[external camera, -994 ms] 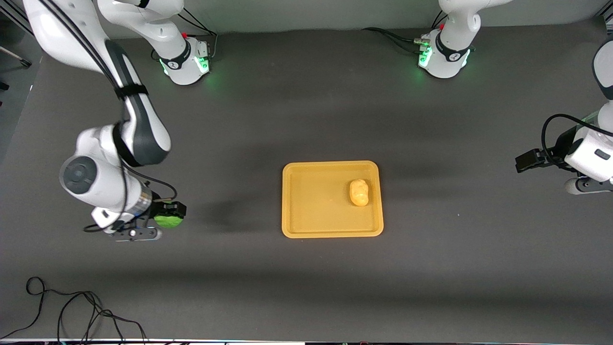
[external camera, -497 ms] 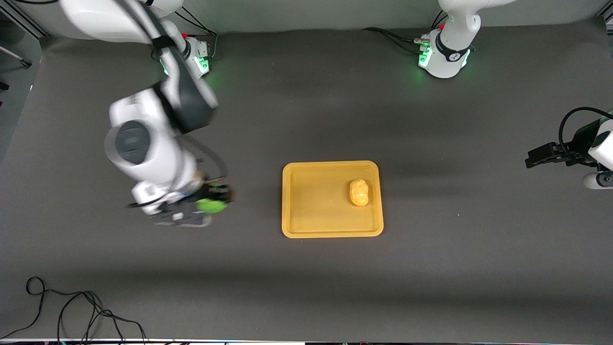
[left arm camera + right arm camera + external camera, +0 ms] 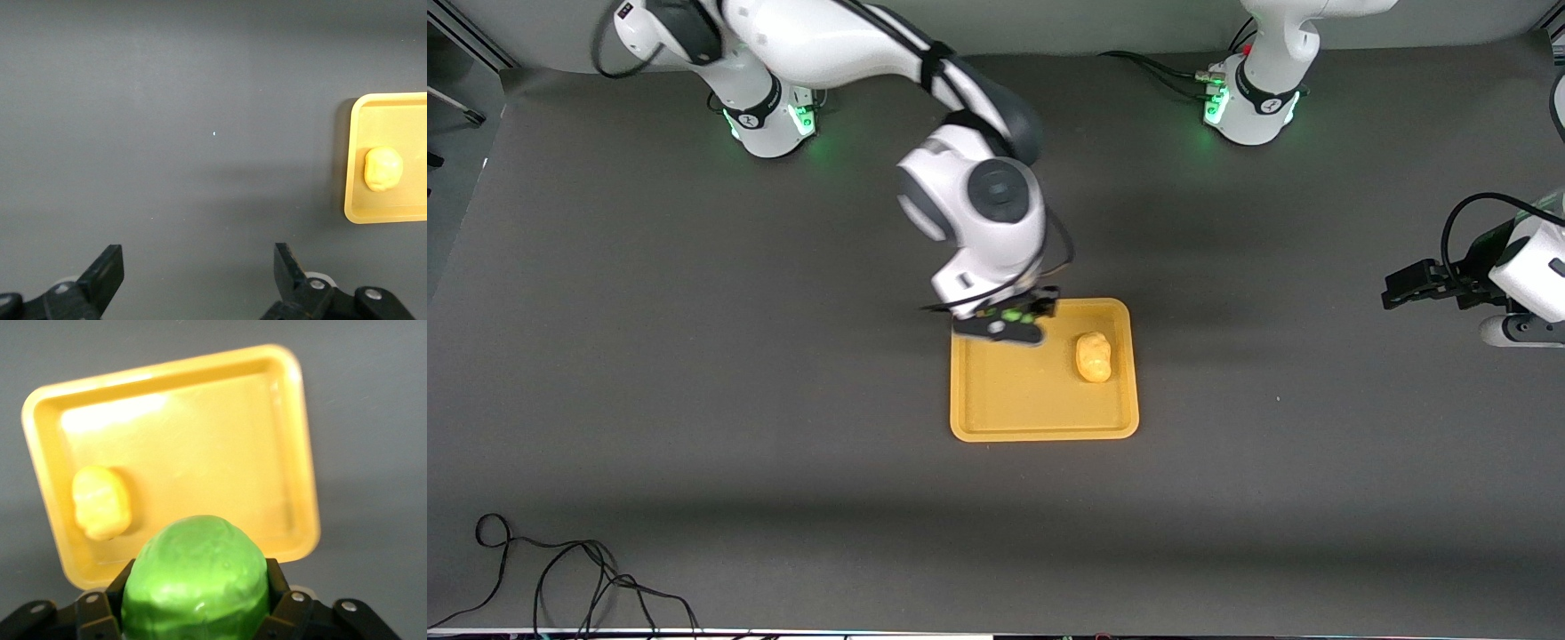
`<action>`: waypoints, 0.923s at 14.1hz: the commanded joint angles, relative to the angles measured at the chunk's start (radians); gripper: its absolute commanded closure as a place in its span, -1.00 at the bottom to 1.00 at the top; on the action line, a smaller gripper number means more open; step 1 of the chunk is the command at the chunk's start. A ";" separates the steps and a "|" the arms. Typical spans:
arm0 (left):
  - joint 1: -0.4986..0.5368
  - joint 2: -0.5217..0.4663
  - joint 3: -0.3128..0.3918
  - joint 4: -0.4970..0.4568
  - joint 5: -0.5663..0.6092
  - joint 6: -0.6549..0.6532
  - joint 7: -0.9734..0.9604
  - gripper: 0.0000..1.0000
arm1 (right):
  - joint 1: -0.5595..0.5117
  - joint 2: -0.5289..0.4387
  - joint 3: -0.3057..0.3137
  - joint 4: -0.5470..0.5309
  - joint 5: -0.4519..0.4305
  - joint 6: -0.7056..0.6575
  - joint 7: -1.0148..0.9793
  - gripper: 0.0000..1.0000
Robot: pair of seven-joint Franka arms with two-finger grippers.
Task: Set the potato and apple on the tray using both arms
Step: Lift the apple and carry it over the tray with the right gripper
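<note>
The right gripper [image 3: 1009,322], clamped on the round green apple [image 3: 197,577], hangs over the flat orange-yellow plastic tray [image 3: 996,418] mid-table; lowering onto bare floor keeps it off the lumpy yellow potato [image 3: 1094,356] lying there. The left gripper [image 3: 200,280], spread wide and empty, waits over the table's left-arm edge.

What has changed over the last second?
The right gripper, shut on the apple, carried it from the right arm's end of the table to over the tray. The potato stayed on the tray; the left gripper stayed open, barely shifting.
</note>
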 commanded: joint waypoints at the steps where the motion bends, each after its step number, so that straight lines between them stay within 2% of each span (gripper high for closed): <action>1: -0.024 -0.032 0.027 -0.019 0.029 -0.017 0.013 -0.99 | -0.012 0.131 -0.009 0.118 -0.004 0.038 0.009 0.28; 4: -0.026 -0.043 0.026 -0.012 0.051 -0.023 0.013 -0.99 | -0.012 0.232 -0.011 0.119 -0.006 0.172 0.009 0.28; 6: -0.026 -0.054 0.024 -0.007 0.066 -0.026 0.016 -0.99 | -0.014 0.263 -0.014 0.119 -0.006 0.230 0.009 0.28; 13: -0.028 -0.054 -0.019 -0.007 0.066 -0.003 0.010 -0.99 | -0.028 0.311 -0.020 0.116 -0.006 0.289 0.007 0.26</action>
